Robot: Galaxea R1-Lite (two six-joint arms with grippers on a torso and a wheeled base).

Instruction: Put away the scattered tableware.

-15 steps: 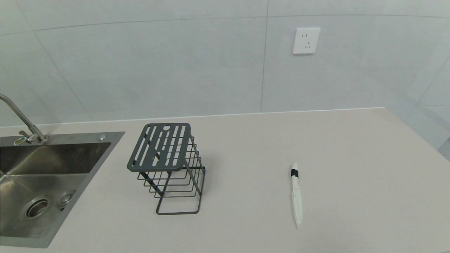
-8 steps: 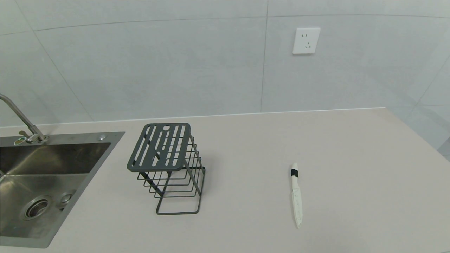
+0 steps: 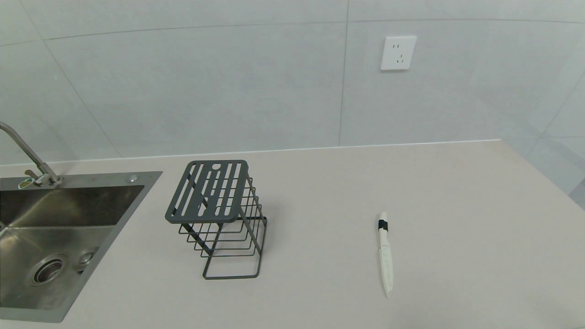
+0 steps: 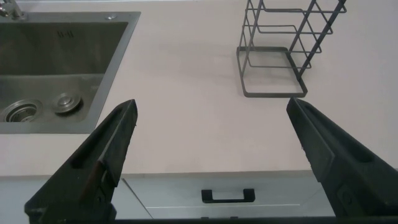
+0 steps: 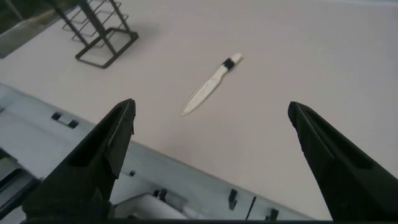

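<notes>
A white knife (image 3: 385, 252) with a black band near its handle end lies flat on the beige counter, right of centre, blade tip toward the front edge. It also lies ahead of my right gripper (image 5: 211, 155), which hangs open in front of the counter's front edge, well short of the knife (image 5: 211, 84). A dark wire rack (image 3: 216, 218) with a slotted top plate stands left of centre. My left gripper (image 4: 214, 155) is open too, held off the counter's front edge, with the rack's base (image 4: 272, 71) beyond it.
A steel sink (image 3: 50, 237) with a tap (image 3: 27, 157) is set into the counter at the far left, and its basin (image 4: 56, 81) lies beyond the left gripper. A drawer handle (image 4: 227, 196) sits below the counter front. A wall socket (image 3: 398, 53) is on the tiled wall.
</notes>
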